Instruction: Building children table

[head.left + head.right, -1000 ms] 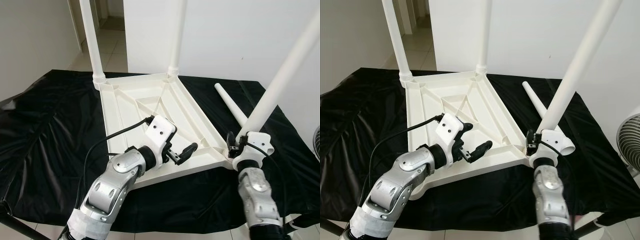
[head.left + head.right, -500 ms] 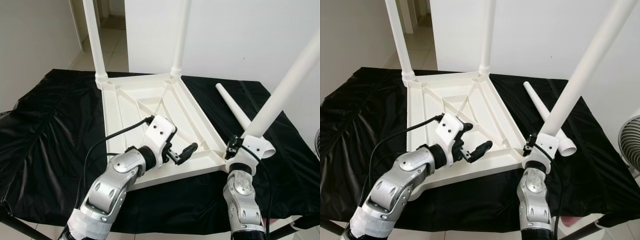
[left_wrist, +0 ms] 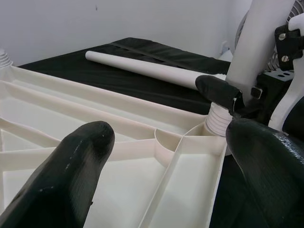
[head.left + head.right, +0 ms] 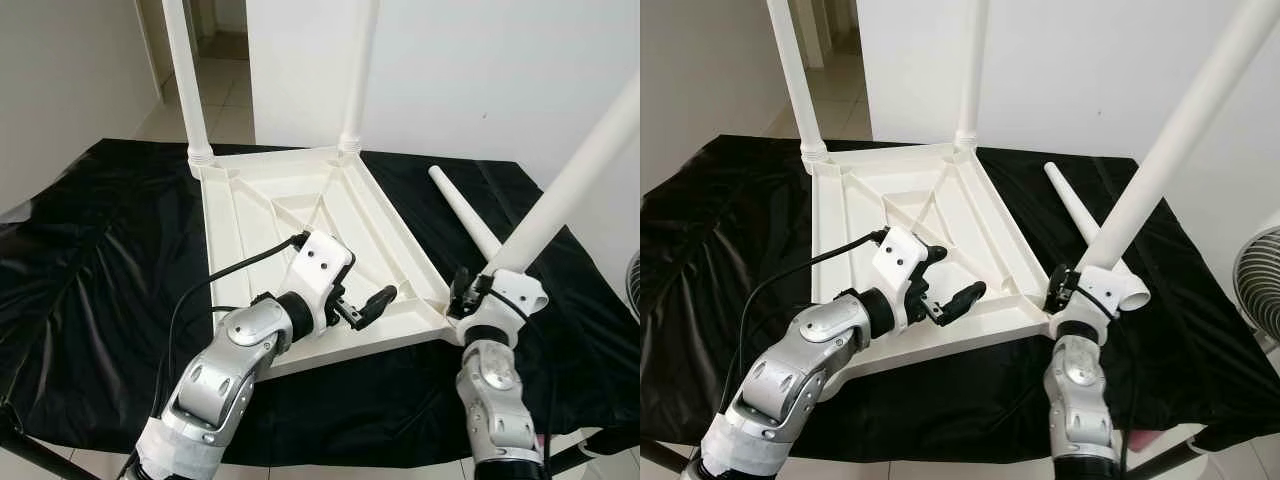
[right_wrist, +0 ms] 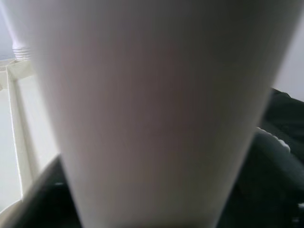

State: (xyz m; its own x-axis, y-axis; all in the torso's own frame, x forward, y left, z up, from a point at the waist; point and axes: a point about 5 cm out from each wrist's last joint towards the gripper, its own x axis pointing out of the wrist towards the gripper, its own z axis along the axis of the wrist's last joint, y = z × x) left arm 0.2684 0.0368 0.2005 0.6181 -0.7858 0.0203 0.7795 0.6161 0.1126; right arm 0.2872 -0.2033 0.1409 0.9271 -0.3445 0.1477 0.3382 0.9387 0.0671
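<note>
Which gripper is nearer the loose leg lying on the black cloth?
Right. The right gripper, clamped on the tilted leg, sits just beside the loose leg; the left gripper hovers over the tabletop underside, farther away.

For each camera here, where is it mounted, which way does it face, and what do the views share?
Left and right eye views: head, looking down at the upturned table top; both arms show.
Left wrist view: along the open left end effector toward the near corner; its black fingers show.
Right wrist view: pressed against the tilted leg that the right end effector grips.
Shared: the tilted leg and the loose leg.
</note>
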